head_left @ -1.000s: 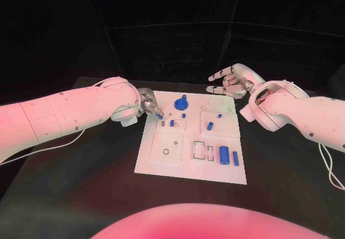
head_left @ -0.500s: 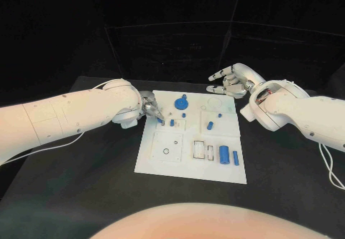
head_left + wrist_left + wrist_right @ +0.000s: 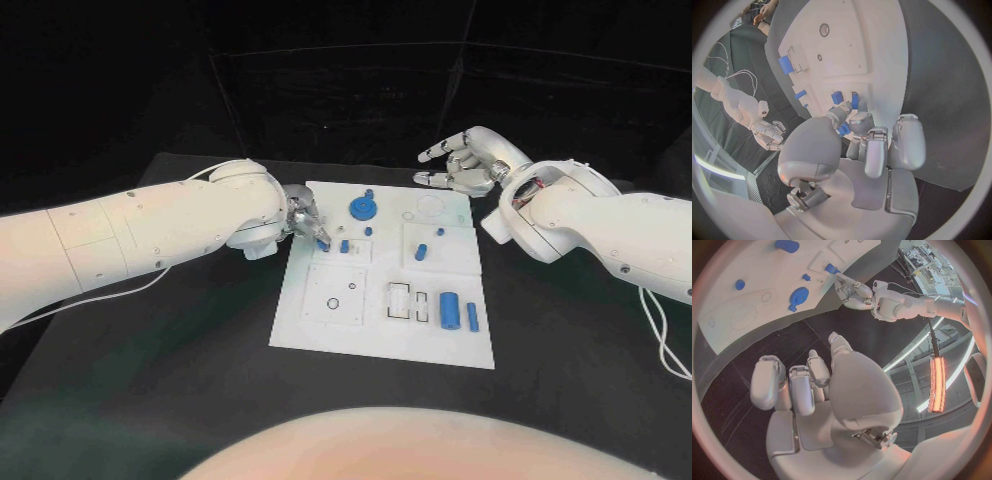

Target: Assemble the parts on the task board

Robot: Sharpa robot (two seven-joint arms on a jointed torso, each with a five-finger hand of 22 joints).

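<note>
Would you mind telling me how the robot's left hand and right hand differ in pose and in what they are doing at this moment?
The left hand reaches down onto the task board, while the right hand hovers beyond the board's far edge. The left hand pinches a small blue part between its fingertips; the right hand holds nothing. The left hand's fingers are drawn together; the right hand's are loosely spread. Both are silver hands on white arms.

White bulky arms [image 3: 144,235], silver hands [image 3: 306,215], thin white cable [image 3: 101,290] trailing
</note>
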